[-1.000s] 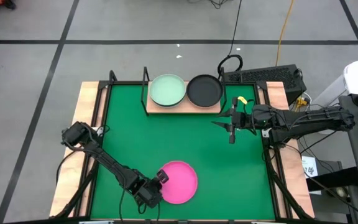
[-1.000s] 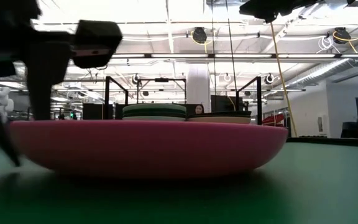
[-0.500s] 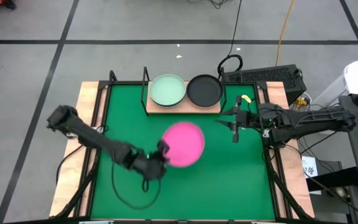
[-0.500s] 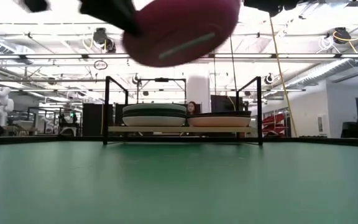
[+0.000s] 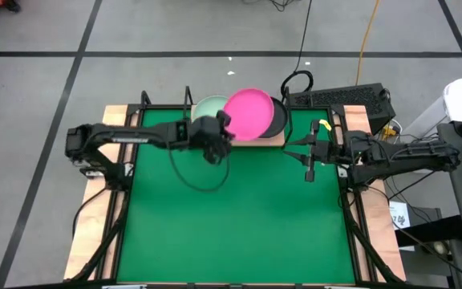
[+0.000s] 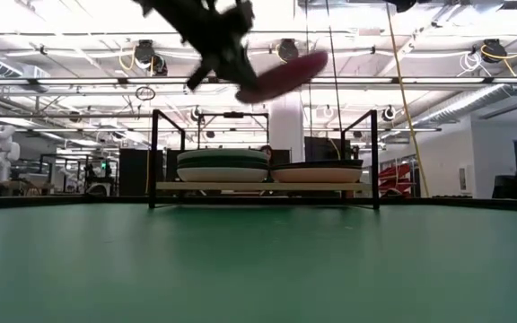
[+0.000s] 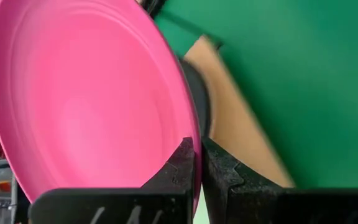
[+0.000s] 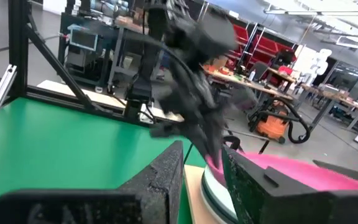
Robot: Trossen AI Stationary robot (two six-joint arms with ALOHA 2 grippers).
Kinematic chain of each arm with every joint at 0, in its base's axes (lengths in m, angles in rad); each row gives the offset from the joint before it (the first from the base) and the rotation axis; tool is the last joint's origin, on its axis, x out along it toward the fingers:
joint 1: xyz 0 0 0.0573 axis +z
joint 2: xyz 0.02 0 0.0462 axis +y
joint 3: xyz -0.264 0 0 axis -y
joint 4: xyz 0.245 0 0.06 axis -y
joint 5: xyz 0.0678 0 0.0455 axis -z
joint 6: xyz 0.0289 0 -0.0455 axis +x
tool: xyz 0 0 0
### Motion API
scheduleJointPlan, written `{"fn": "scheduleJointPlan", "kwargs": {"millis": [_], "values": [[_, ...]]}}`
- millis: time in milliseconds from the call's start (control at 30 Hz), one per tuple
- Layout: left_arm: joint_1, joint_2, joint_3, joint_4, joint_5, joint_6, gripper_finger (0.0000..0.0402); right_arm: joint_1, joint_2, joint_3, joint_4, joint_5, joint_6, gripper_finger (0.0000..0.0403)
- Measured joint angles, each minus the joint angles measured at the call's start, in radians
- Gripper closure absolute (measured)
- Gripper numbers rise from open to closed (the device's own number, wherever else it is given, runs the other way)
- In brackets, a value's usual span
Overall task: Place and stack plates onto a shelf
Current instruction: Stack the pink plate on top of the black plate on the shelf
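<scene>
The magenta plate (image 5: 251, 114) hangs in the air over the shelf (image 5: 275, 139), a light wooden board at the mat's far edge. My left gripper (image 5: 217, 132) is shut on the plate. In the low view the magenta plate (image 6: 281, 75) is tilted, well above the two stacks. The mint green plate (image 5: 204, 107) tops the left stack (image 6: 223, 165); a dark plate (image 5: 280, 120) tops the right stack (image 6: 317, 170); both stacks rest on the board. My right gripper (image 5: 295, 154) is open, in the air right of the shelf. My left gripper pinches the magenta plate's rim (image 7: 197, 163) between its two fingers (image 7: 180, 167), one on the inner face and one on the underside. It comes from the table's left side. The plate is lifted clear and tilted, its free edge (image 6: 319, 57) higher than the held edge.
The green mat (image 5: 239, 217) covers the table. Black wire uprights (image 6: 153, 157) stand at the shelf's ends. A black cable loop (image 5: 297, 80) and a keyboard (image 5: 339, 98) lie beyond the far edge. In the right wrist view my left arm (image 8: 191, 43) shows blurred over the magenta plate (image 8: 291, 168).
My left gripper lifted the magenta plate off the mat near the near edge, carried it up and toward the far edge, and now holds it tilted over the shelf. My right gripper drifted slightly toward the table's right edge.
</scene>
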Motion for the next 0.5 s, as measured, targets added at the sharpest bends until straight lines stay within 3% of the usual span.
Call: {"fn": "scheduleJointPlan", "kwargs": {"millis": [133, 300, 500], "values": [[0.083, 0.072, 0.0, 0.061, 0.062, 0.052, 0.039, 0.0, -0.006, 0.0, 0.007, 0.0, -0.017, 0.0309], [0.111, 0.168, 0.003, 0.149, 0.101, 0.129, 0.039, -0.001, -0.008, 0.0, 0.024, 0.006, -0.039, 0.0309], [0.129, 0.261, 0.097, 0.104, 0.1, 0.193, 0.039, -0.001, -0.008, 0.0, 0.025, 0.058, -0.057, 0.0309]]}}
